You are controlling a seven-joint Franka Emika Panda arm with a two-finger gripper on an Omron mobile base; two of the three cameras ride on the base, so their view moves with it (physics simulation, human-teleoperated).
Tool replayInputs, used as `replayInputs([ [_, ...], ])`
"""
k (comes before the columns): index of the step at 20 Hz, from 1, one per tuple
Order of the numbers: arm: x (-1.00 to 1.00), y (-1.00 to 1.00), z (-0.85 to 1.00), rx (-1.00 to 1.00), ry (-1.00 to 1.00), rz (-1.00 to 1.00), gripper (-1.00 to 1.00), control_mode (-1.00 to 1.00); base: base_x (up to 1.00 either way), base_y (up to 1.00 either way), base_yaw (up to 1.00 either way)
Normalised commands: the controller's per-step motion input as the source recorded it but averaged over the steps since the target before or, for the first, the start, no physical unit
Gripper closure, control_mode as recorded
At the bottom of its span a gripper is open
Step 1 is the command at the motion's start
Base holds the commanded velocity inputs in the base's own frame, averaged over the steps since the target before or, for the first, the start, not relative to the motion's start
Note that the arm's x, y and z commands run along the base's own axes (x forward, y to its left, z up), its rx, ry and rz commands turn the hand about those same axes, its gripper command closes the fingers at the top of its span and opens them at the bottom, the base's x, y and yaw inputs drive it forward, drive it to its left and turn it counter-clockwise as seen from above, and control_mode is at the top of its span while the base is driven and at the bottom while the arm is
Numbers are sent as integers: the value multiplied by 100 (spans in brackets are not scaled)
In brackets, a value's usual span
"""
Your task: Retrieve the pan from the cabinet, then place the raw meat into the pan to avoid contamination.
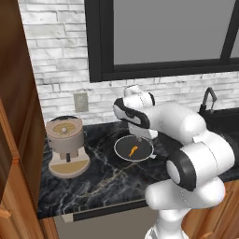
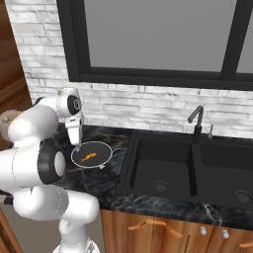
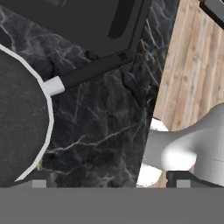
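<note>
Over the pan [image 2: 92, 154], arm bent forward, pincer [image 2: 77, 147] spread, pointing down

Kitchen: marble counter [image 1: 93, 182], black sink [image 2: 163, 168], faucet [image 2: 196, 121], coffee machine [image 1: 66, 144].

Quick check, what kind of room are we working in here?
A home kitchen, by the look of it: a black sink with faucet in a dark marble counter, a coffee machine, and a pan on the counter.
</note>
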Motion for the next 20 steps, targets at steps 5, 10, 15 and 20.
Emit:
replayInputs([
  [5,-100,-21,26,0,-9,22,-100,-100,0,0,0],
  [10,-100,-10,30,0,-16,32,-100,-100,0,0,0],
  [15,-87,-27,22,2,-5,33,-100,-100,0,0,0],
  [20,-54,-47,28,13,0,34,-100,-100,0,0,0],
])
